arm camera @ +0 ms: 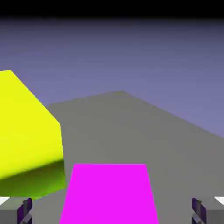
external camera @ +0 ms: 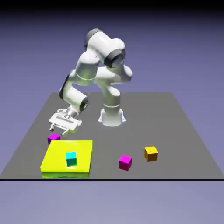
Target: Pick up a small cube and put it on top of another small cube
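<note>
Risk: my jaws, spread wide and empty, hang over the purple cube (external camera: 54, 137), which sits on the counter (external camera: 175, 131) against the yellow block (external camera: 68, 158); one finger could catch that block.

- The arm (external camera: 94, 72) is white with dark grey joint bands; its gripper (external camera: 61, 130) is white.
- The small cube (external camera: 54, 138), at the slab's eleven o'clock corner, is violet-leaning magenta.
- The slab (external camera: 81, 151) is bright yellow, its front edge greener.
- The block (external camera: 71, 159) on it is cyan-teal.
- Another small cube (external camera: 125, 162) is pinker magenta.
- The cube (external camera: 151, 153) at its two o'clock is orange.
- The table (external camera: 175, 131) is plain grey.
- The backdrop (external camera: 183, 48) is blue-violet.
</note>
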`<state>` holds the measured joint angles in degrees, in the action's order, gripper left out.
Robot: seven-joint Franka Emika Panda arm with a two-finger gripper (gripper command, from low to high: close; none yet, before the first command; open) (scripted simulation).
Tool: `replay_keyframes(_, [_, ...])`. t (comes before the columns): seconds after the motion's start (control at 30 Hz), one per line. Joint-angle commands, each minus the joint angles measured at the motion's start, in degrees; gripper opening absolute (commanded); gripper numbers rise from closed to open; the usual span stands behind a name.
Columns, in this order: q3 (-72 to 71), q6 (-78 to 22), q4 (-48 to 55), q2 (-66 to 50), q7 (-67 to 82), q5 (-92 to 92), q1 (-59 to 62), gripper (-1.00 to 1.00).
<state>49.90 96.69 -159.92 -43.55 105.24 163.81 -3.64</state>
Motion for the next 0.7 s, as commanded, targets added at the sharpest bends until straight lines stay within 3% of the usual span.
replay_keyframes(0.0, [-2.1,0.2,1.8,-1.5,-0.4,1.3,1.2,0.0])
replay_keyframes(0.03, [-2.7,0.2,2.4,-1.9,-0.5,1.7,1.5,0.0])
replay_keyframes(0.07, [-2.7,0.2,2.4,-1.9,-0.5,1.7,1.5,-1.0])
replay_keyframes(0.27, [7.7,-0.7,-6.7,5.5,1.4,-4.8,-4.3,-1.0])
replay_keyframes(0.67, [3.7,3.7,2.9,11.9,-14.0,-34.3,8.2,-1.0])
